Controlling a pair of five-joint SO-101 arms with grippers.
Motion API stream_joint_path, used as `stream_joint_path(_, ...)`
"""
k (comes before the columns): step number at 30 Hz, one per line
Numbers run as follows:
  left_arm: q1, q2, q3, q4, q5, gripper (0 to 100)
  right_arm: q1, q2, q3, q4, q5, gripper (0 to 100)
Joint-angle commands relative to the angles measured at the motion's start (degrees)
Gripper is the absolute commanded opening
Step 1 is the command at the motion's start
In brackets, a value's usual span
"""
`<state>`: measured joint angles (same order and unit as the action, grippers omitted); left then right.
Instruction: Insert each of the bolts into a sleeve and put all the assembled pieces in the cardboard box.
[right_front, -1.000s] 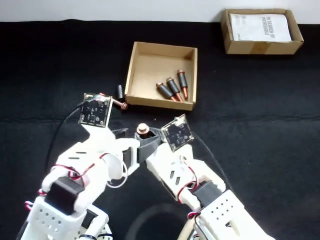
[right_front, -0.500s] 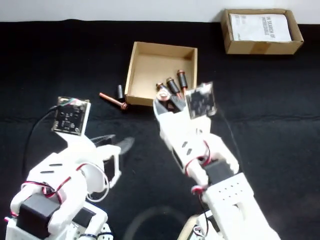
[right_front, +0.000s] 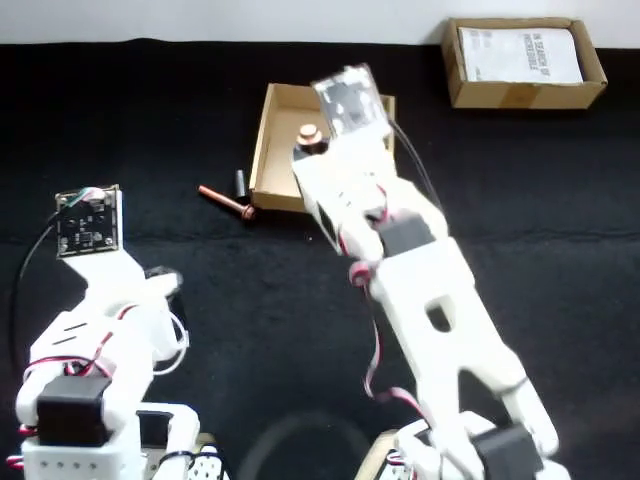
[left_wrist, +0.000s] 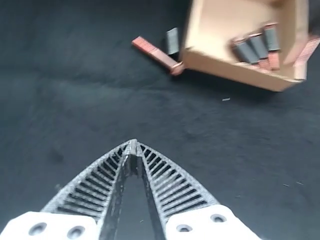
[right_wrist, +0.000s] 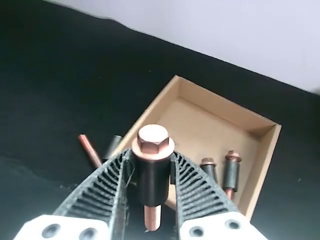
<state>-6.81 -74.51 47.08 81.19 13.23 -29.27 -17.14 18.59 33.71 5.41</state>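
Note:
My right gripper (right_wrist: 150, 175) is shut on an assembled piece (right_wrist: 152, 170), a copper bolt standing upright in a dark sleeve. In the high view this piece (right_front: 308, 136) hangs over the near left part of the cardboard box (right_front: 262, 150). Assembled pieces (left_wrist: 255, 46) lie side by side in the box (left_wrist: 235, 67); two of them (right_wrist: 222, 172) show past my right fingers. A loose copper bolt (right_front: 225, 201) and a loose dark sleeve (right_front: 240, 182) lie on the table just left of the box. My left gripper (left_wrist: 132, 147) is shut on nothing, low over the black table, well short of them.
A second cardboard box (right_front: 523, 62) holding a printed sheet stands at the back right. The table is covered in black cloth, with open room in the middle and to the right. The right arm (right_front: 400, 240) stretches across the centre toward the box.
The right arm has carried the assembled piece from the table's middle out over the box. The left gripper let go of it, shut, and drew back to the left.

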Motion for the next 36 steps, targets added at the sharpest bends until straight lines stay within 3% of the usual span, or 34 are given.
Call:
stream_joint_path(1, -5.32, 0.48, 4.00, -0.26, -0.26, 1, 2.15, 7.96, -12.70, 0.48, 6.24, 0.8)
stream_joint_path(12, -16.75, 0.31, 18.51, -9.23, -0.26, 1, 3.82, 28.35, -28.26, 6.64, 25.05, 0.8)
stream_joint_path(18, -20.35, -6.73, 25.80, -13.80, -0.26, 1, 4.97, 37.05, -35.38, 6.90, 33.93, 0.8)
stream_joint_path(30, -20.35, -18.51, 37.49, -15.03, -0.26, 1, 6.55, 46.55, -39.60, 8.57, 38.59, 1.4)
stream_joint_path(36, -20.44, -27.47, 42.59, -14.59, -0.26, 1, 4.62, 47.16, -39.60, 15.43, 38.33, 16.6)
